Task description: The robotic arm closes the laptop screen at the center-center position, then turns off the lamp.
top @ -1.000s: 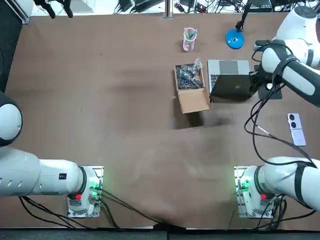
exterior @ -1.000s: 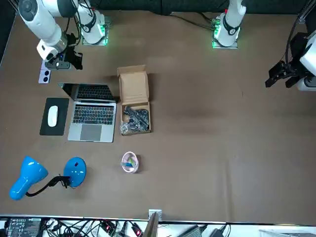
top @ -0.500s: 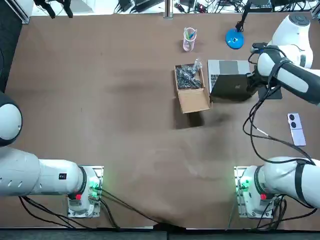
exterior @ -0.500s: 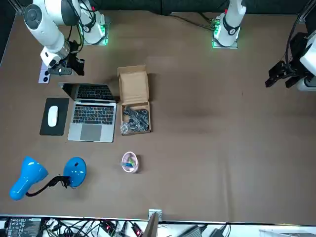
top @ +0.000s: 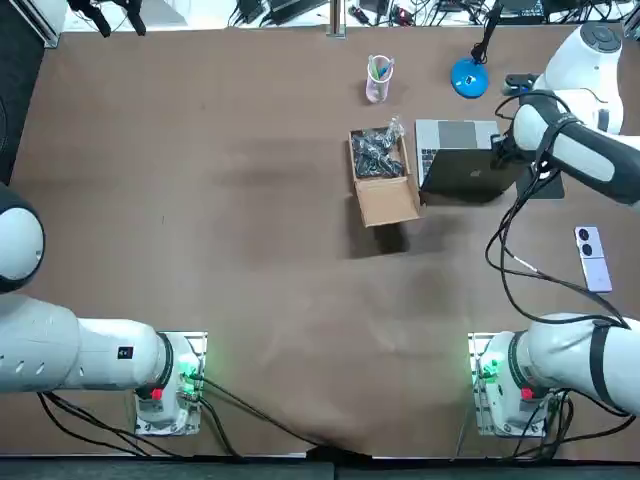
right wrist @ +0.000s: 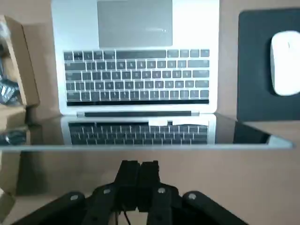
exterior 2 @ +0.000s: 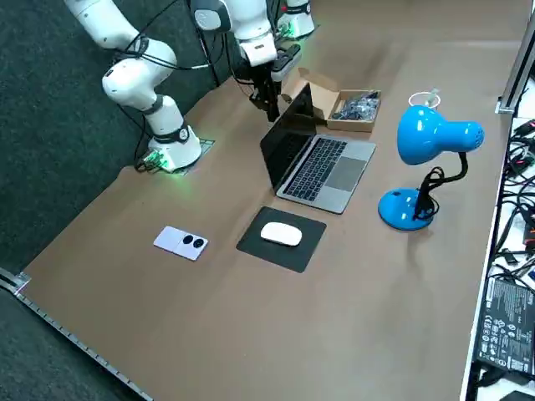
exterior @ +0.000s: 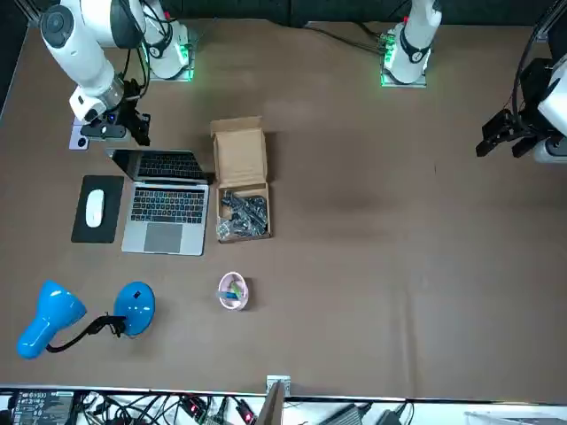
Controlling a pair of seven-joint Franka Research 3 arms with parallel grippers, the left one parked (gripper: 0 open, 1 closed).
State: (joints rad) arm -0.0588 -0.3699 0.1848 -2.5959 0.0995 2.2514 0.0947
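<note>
Hovering behind laptop lid (top: 465,176), right pincer (right wrist: 139,165) closed; lamp (top: 468,76) cropped overhead.

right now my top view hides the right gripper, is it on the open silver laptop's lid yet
observer: wrist view: the right gripper, fingers shut, sits just behind the lid top edge of the silver laptop; contact unclear.
operator: how far open is it
observer: side view: lid near upright, keyboard fully exposed.
operator: where's the blue desk lamp head, cropped for me
observer: front view: head sits to the robot's right of its round base.
</note>
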